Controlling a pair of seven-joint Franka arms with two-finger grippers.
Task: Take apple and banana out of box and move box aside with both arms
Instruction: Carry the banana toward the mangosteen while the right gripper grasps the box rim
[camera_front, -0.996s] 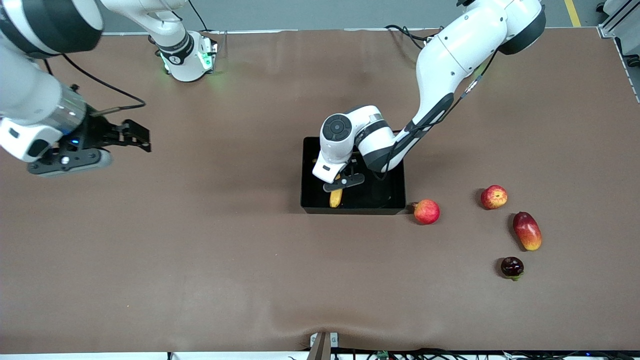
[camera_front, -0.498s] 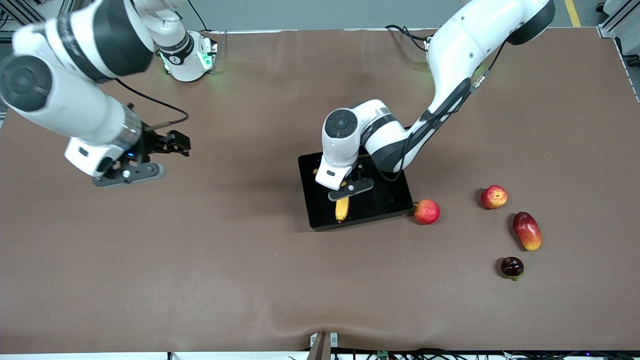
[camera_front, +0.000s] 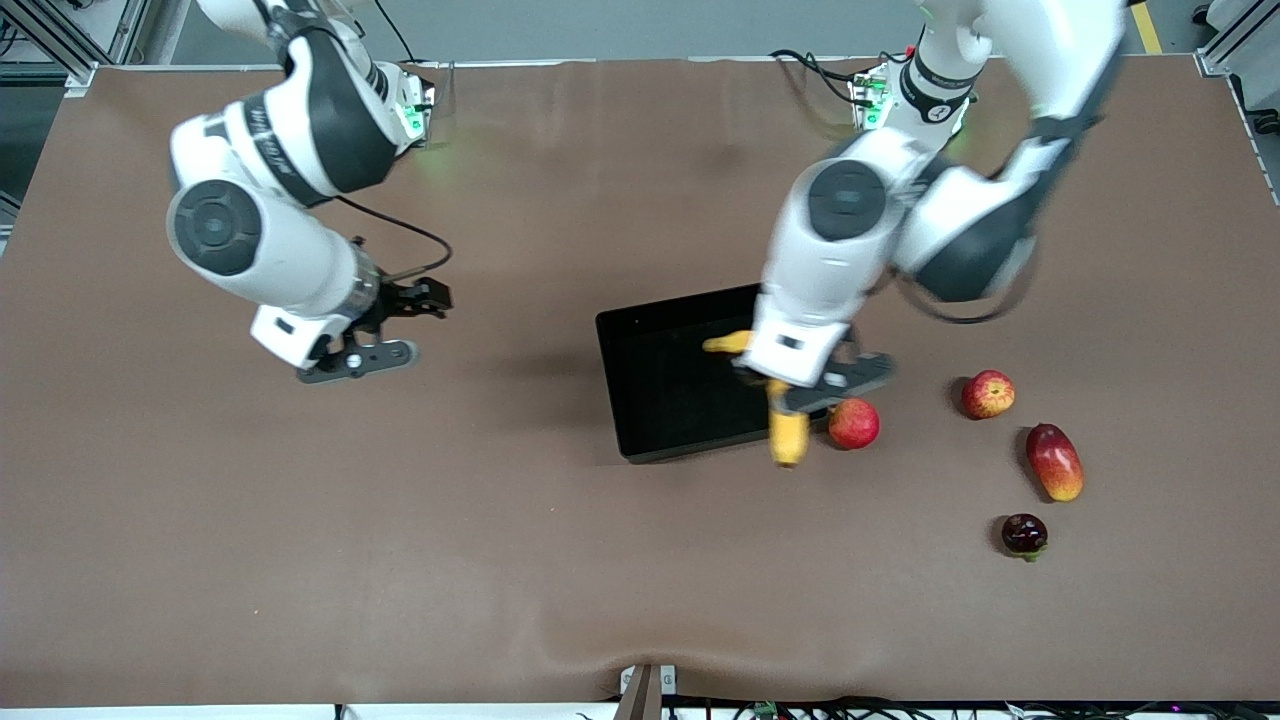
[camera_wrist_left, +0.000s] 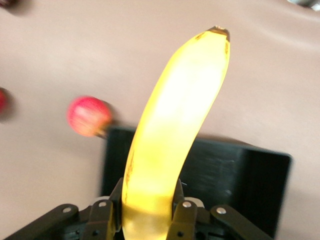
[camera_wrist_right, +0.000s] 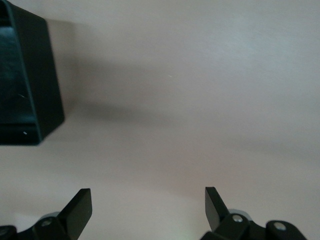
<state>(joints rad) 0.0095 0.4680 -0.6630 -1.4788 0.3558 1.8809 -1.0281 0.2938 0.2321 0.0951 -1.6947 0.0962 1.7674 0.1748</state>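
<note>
My left gripper (camera_front: 805, 392) is shut on the yellow banana (camera_front: 788, 437), holding it in the air over the black box's (camera_front: 670, 380) corner toward the left arm's end. In the left wrist view the banana (camera_wrist_left: 175, 125) sticks out from between the fingers (camera_wrist_left: 184, 212), with the box (camera_wrist_left: 240, 180) below it. The small red apple (camera_front: 988, 393) with yellowish streaks lies on the table toward the left arm's end. My right gripper (camera_front: 432, 298) hangs open with nothing in it over bare table toward the right arm's end. The right wrist view shows the box's corner (camera_wrist_right: 22, 85).
A pinkish-red round fruit (camera_front: 853, 423) lies right beside the box's corner. A red-to-yellow mango (camera_front: 1054, 461) and a small dark fruit (camera_front: 1024, 534) lie nearer to the front camera than the apple. A brown mat (camera_front: 400, 540) covers the table.
The left gripper has lifted the banana out of the box and carried it toward the left arm's end. The box has turned slightly. The right gripper has swung closer to the box.
</note>
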